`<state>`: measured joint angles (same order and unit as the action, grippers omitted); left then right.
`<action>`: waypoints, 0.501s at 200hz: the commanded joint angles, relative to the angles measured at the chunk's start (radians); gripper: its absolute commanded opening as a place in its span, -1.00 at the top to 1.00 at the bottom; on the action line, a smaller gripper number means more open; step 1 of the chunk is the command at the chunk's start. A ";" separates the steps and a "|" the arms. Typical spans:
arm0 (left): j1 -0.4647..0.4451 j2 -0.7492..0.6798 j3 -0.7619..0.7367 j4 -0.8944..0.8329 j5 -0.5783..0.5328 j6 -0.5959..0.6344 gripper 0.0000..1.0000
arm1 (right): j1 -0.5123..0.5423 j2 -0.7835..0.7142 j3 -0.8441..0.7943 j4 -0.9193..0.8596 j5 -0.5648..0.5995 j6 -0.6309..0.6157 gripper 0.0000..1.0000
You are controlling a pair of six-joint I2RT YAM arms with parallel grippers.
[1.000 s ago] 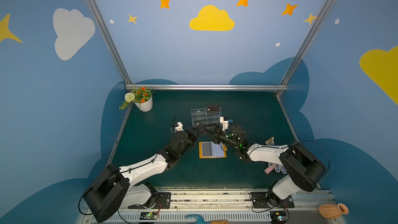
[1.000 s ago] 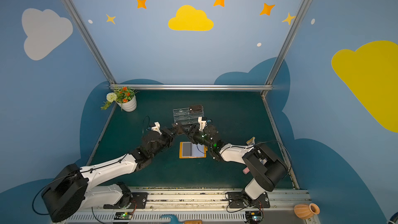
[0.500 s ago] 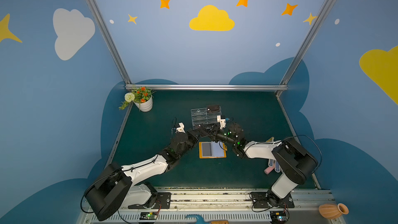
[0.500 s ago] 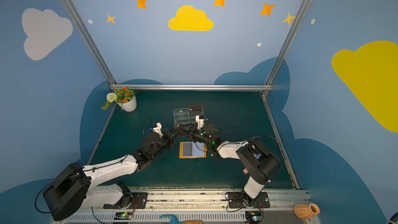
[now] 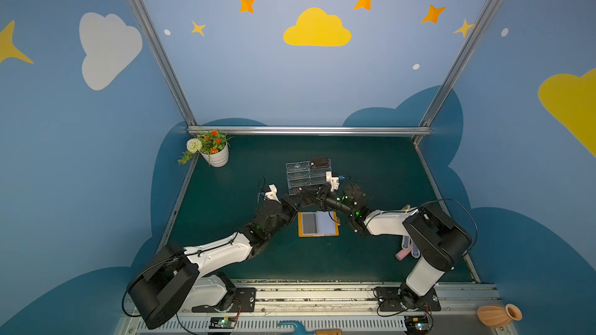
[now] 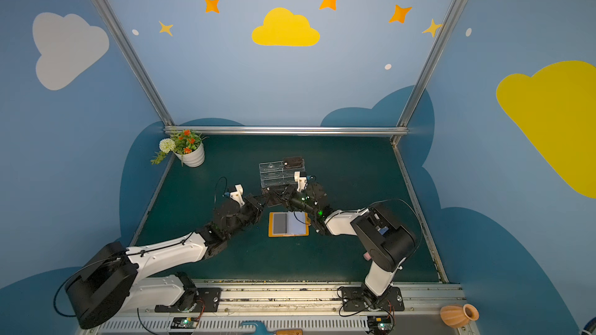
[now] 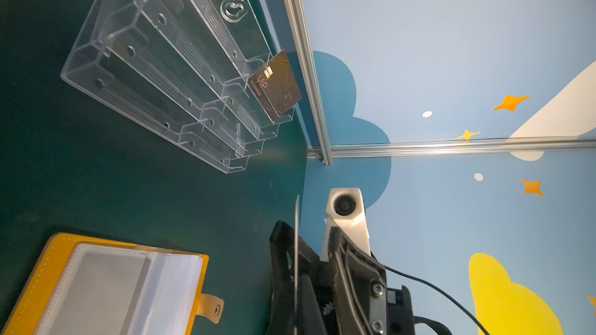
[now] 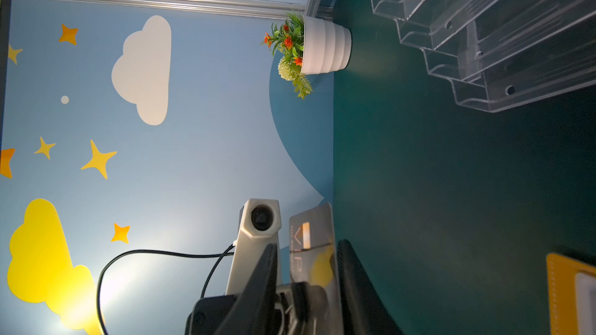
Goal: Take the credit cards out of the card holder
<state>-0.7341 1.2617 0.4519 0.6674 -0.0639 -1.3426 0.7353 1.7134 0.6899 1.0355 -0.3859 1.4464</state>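
brown credit card (image 8: 311, 236) sat clamped in the left gripper (image 5: 296, 201), off the card holder (image 7: 42, 272). right gripper (image 5: 314, 195) flanked it, hold unclear; handover likely needed its clamp first.

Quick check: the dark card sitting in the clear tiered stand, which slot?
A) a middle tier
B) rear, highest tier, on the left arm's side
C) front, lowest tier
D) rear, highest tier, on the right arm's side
D: the credit card stands in the rearmost, highest tier of the clear acrylic stand, at the end on the right arm's side.
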 commanded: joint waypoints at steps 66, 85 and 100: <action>-0.003 0.011 0.043 -0.006 -0.040 0.068 0.92 | 0.050 0.009 -0.013 0.105 0.082 0.097 0.42; -0.002 0.010 0.053 -0.014 -0.046 0.079 0.92 | 0.062 0.025 -0.013 0.129 0.097 0.115 0.41; -0.002 0.011 0.055 -0.017 -0.052 0.081 0.92 | 0.068 0.038 -0.013 0.148 0.107 0.128 0.40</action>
<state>-0.7341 1.2675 0.4824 0.6655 -0.0944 -1.2945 0.7891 1.7264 0.6838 1.1091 -0.3103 1.5433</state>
